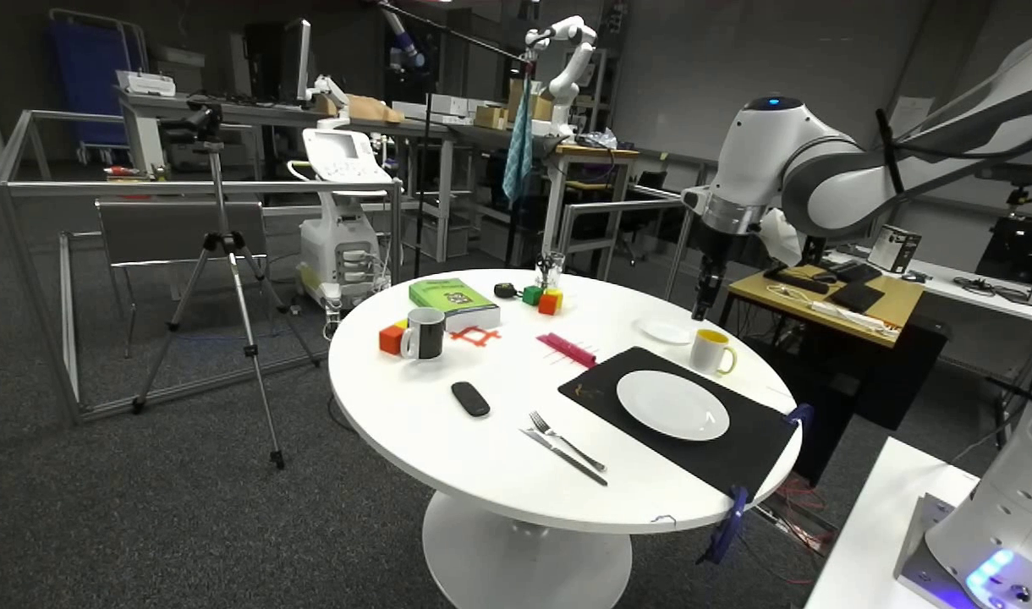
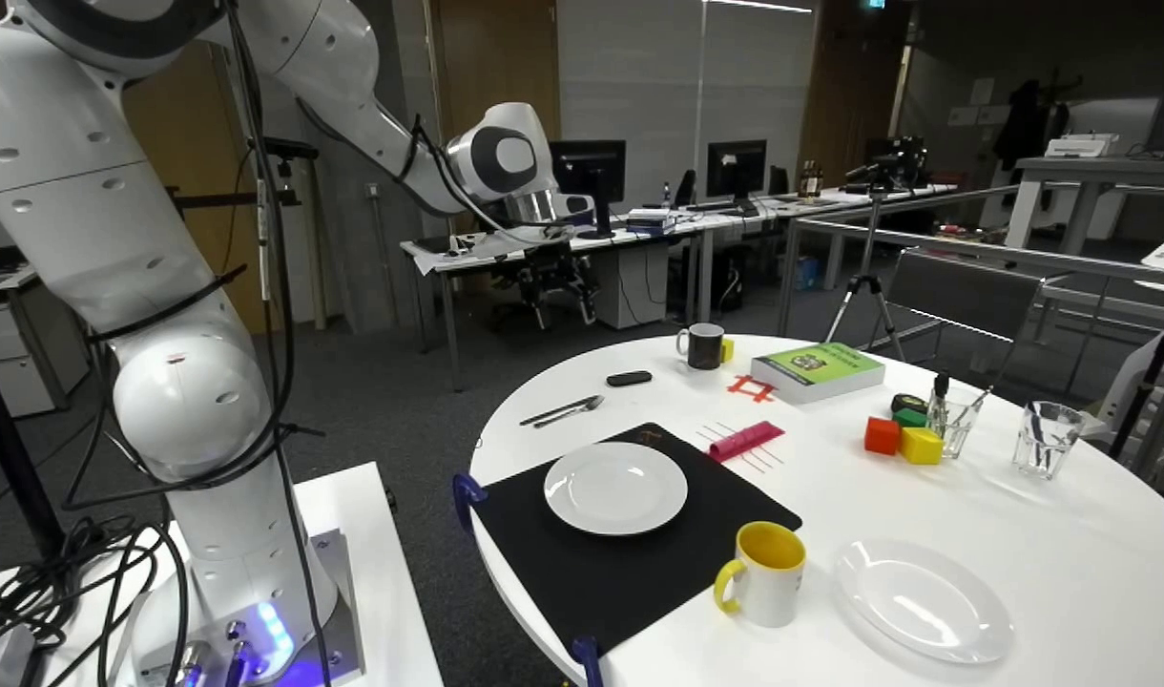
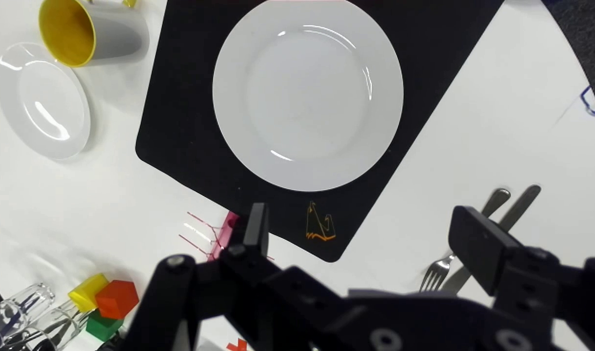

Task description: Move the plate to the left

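Observation:
The plate is white, round and flat. It lies on a black rectangular placemat (image 1: 719, 463), and both exterior views show it, the plate (image 1: 672, 406), whole; so does the other plate view (image 2: 615, 489). In the wrist view the plate (image 3: 307, 92) fills the upper middle, its far rim at the top edge. My gripper (image 3: 358, 212) is open with nothing between its fingers, which are wide apart below the plate in that view. In the exterior views the gripper (image 1: 702, 313) (image 2: 567, 320) hangs in the air above the table, apart from the plate.
A yellow-lined mug (image 2: 768, 577) and a smaller white plate (image 2: 925, 601) stand beside the placemat. A fork and knife (image 1: 567, 452) lie on its opposite side. A pink object (image 2: 744, 440), book (image 2: 816, 370), blocks (image 2: 882, 435) and glasses (image 2: 1045, 439) are farther off. Blue clamps (image 1: 730, 524) grip the edge.

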`<action>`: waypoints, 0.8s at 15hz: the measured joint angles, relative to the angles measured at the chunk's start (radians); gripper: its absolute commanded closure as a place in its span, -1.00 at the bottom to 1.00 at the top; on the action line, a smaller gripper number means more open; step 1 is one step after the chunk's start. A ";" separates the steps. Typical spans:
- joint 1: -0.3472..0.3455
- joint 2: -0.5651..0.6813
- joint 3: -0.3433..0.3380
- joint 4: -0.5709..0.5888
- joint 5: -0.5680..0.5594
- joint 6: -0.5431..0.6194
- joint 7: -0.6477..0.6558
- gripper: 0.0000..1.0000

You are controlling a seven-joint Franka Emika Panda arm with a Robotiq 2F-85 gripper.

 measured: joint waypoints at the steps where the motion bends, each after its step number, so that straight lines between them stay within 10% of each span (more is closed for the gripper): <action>1: 0.000 0.000 0.000 -0.002 -0.001 0.000 0.001 -1.00; 12: 0.058 0.126 0.075 0.017 -0.090 -0.078 0.070 -1.00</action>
